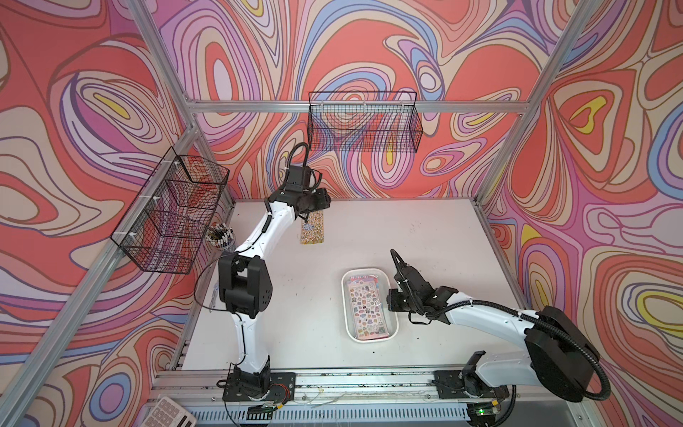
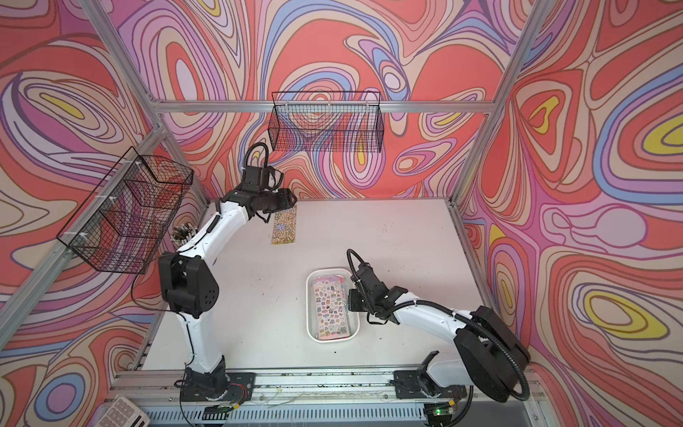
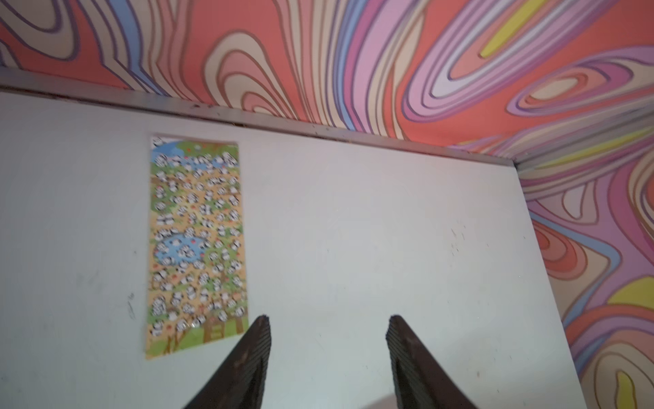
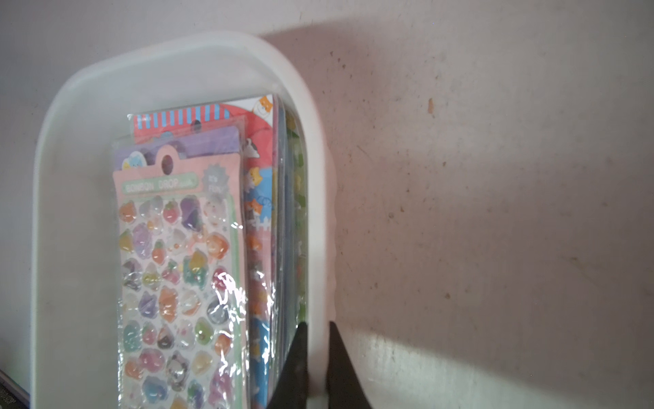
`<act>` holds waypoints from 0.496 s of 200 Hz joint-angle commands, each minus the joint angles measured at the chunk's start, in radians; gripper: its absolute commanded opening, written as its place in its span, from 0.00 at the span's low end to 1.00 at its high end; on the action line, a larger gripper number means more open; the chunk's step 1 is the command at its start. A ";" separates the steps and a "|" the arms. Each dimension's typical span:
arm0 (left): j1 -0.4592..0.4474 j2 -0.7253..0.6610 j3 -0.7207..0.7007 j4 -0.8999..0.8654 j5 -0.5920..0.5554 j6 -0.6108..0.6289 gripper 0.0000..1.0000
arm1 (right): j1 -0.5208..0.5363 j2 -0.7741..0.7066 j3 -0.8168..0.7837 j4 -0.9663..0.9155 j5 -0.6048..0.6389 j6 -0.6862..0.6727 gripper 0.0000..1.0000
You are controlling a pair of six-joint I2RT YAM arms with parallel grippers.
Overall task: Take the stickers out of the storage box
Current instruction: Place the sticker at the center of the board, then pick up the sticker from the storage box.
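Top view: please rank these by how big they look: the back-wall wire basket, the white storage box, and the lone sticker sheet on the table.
1. back-wall wire basket, clearly the largest, though it hangs higher, so nearness may flatter it
2. storage box
3. lone sticker sheet, the smallest

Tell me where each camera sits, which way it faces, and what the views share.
Top views: high over the front edge, looking down across the table toward the back wall; left arm and right arm both show.
Left wrist: on the left arm, looking past the open left gripper at a loose sheet on the table.
Right wrist: on the right arm, looking down into the storage box of stickers; the right gripper pinches its wall.
Shared: both top views also show that sheet and box.
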 commanded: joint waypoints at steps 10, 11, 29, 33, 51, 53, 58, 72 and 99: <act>-0.120 -0.152 -0.147 -0.068 -0.062 -0.082 0.49 | 0.005 -0.001 0.037 -0.007 0.037 0.026 0.09; -0.124 -0.155 -0.154 -0.066 -0.059 -0.084 0.49 | 0.004 -0.002 0.037 -0.007 0.038 0.025 0.09; -0.199 -0.254 -0.263 -0.081 -0.075 -0.121 0.48 | 0.005 -0.003 0.043 -0.004 0.042 0.025 0.09; -0.213 -0.274 -0.282 -0.089 -0.083 -0.128 0.47 | 0.005 -0.002 0.043 -0.001 0.042 0.026 0.09; -0.261 -0.363 -0.402 -0.096 -0.085 -0.185 0.46 | 0.005 -0.001 0.035 0.012 0.041 0.028 0.09; -0.269 -0.372 -0.415 -0.097 -0.086 -0.191 0.46 | 0.005 -0.002 0.033 0.015 0.043 0.029 0.09; -0.284 -0.393 -0.447 -0.095 -0.092 -0.204 0.45 | 0.005 -0.002 0.028 0.019 0.041 0.032 0.09; -0.353 -0.448 -0.543 -0.070 -0.127 -0.258 0.43 | 0.005 -0.004 0.013 0.042 0.040 0.039 0.09; -0.492 -0.511 -0.702 0.008 -0.201 -0.375 0.41 | 0.005 0.005 -0.007 0.075 0.036 0.049 0.09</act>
